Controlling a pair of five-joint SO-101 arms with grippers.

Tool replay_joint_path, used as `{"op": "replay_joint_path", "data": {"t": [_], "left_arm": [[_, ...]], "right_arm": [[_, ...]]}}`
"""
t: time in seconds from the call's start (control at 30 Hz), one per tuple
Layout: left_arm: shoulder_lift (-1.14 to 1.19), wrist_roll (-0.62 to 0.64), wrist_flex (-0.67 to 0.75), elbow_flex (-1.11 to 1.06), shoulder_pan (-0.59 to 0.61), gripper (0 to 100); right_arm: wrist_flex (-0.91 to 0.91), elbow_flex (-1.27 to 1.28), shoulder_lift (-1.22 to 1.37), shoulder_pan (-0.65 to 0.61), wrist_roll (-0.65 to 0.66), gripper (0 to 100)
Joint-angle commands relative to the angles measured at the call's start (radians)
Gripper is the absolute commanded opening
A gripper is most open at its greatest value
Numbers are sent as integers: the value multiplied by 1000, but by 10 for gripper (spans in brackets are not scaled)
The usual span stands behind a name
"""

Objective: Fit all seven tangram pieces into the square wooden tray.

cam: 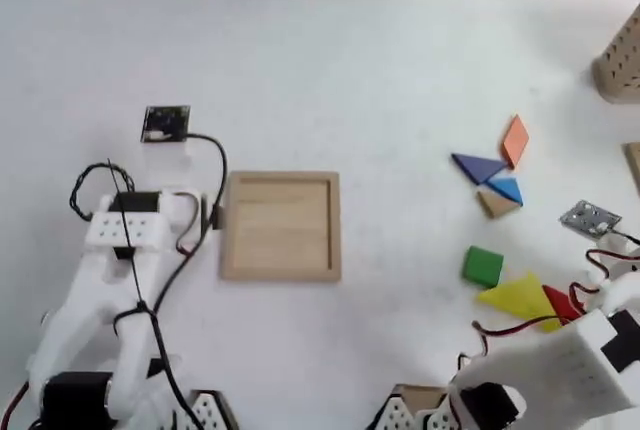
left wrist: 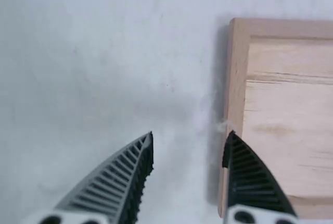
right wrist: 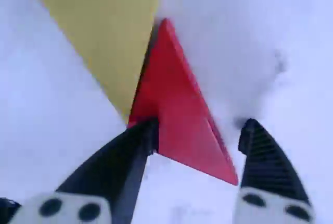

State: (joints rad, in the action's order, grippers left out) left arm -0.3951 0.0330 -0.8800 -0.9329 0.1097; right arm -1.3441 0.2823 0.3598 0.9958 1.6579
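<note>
The square wooden tray (cam: 280, 225) lies mid-table with nothing in it. My left gripper (left wrist: 190, 140) hangs open at its left rim (left wrist: 237, 104), one finger above the rim and the other over bare table. To the right lie an orange parallelogram (cam: 515, 140), dark blue triangle (cam: 477, 166), light blue triangle (cam: 507, 189), wood-coloured triangle (cam: 496, 204), green square (cam: 483, 266), yellow triangle (cam: 518, 297) and red triangle (cam: 560, 302). My right gripper (right wrist: 200, 130) is open low over the red triangle (right wrist: 177, 109), a finger on each side. The yellow triangle (right wrist: 104, 21) touches the red one.
A small black board (cam: 165, 123) with a cable lies left of the tray. A grey module (cam: 590, 218) sits near the right arm, and a perforated wooden block (cam: 620, 60) stands at the far right edge. White stands (cam: 410, 405) line the front edge.
</note>
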Motion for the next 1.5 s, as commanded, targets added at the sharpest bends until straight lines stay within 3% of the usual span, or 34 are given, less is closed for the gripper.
{"op": "replay_joint_path", "data": {"t": [0.0,0.37,0.87,1.07,1.33,1.47], "left_arm": [[-30,-37,23,8,7,224],[-30,-72,23,8,8,222],[-31,-75,23,8,8,222],[-31,-77,23,8,8,222],[-31,-77,23,8,8,222],[-31,-78,23,8,8,222]], "right_arm": [[-91,-5,25,-10,-61,251],[-150,75,-186,58,20,251],[346,264,7,24,-54,248],[581,264,48,-21,-242,248],[596,304,50,-94,-284,241],[595,313,50,-102,-281,124]]}}
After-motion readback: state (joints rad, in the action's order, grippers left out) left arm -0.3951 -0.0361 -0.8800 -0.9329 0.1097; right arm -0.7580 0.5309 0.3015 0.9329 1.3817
